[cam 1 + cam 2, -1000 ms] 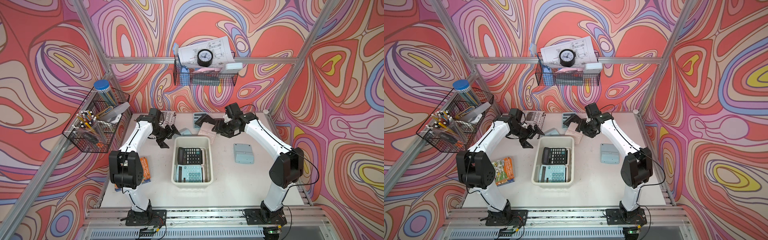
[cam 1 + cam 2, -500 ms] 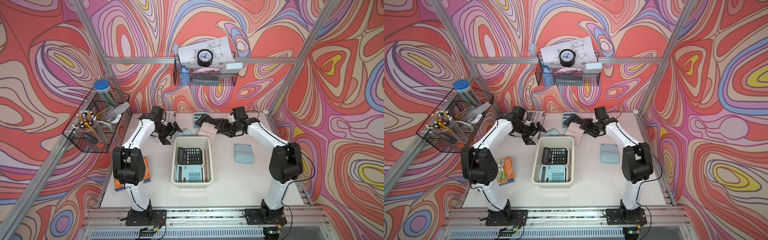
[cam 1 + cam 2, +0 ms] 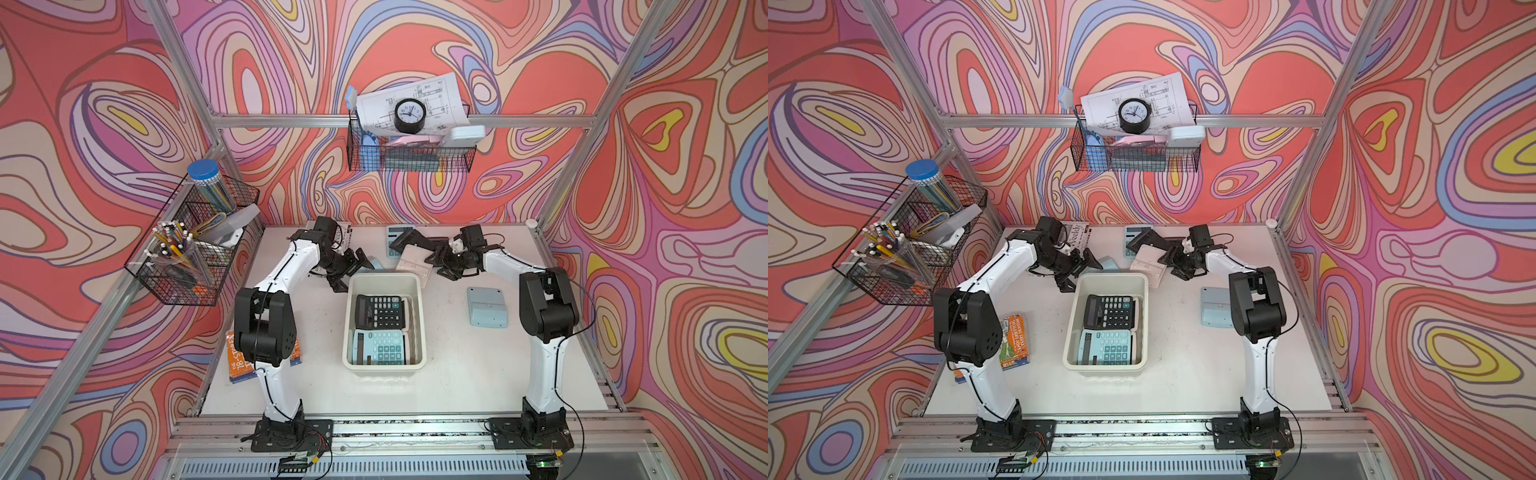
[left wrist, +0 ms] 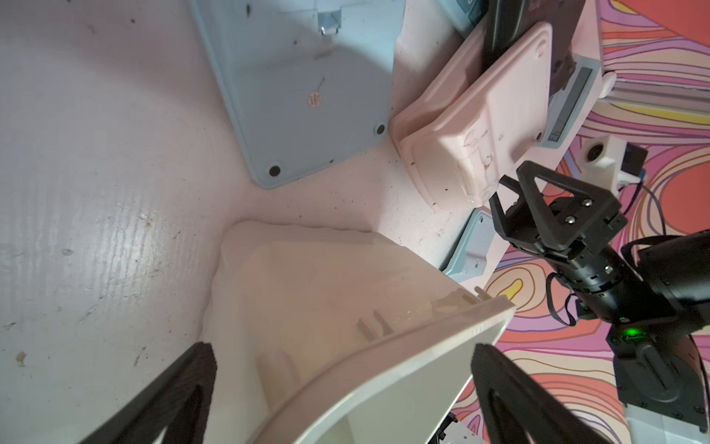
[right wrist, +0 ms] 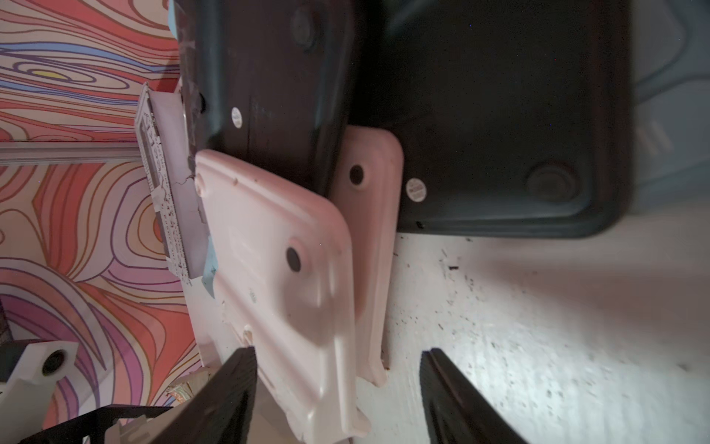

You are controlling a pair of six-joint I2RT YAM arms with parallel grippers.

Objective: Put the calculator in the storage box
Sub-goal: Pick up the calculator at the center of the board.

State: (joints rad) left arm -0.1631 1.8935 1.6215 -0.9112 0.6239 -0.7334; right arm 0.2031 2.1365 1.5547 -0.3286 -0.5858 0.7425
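I have the storage box (image 3: 348,324) mid-bench, its long side running near to far. Two calculators lie flat inside it, keys up: a black calculator (image 3: 380,311) at the far end and a teal calculator (image 3: 380,347) at the near end, touching.

Outside the box, a pink calculator (image 3: 411,259) lies face down just beyond the far right corner. The right wrist view shows a second pink one (image 5: 369,246) under it. Dark calculator backs (image 3: 411,240) overlap these at the far edge, too piled for a firm count. One light blue calculator (image 3: 487,307) lies face down alone on the right, well apart from the box. Another blue back (image 3: 376,264) sits by the far left corner.

My right hand (image 3: 439,268) is partly open. The pink calculator's edge sits between its jaws, with a gap on one side, unclamped. My left hand (image 3: 351,272) is spread wide and empty at the box's far left corner. The widest bare bench (image 3: 457,365) lies near and right of the box.
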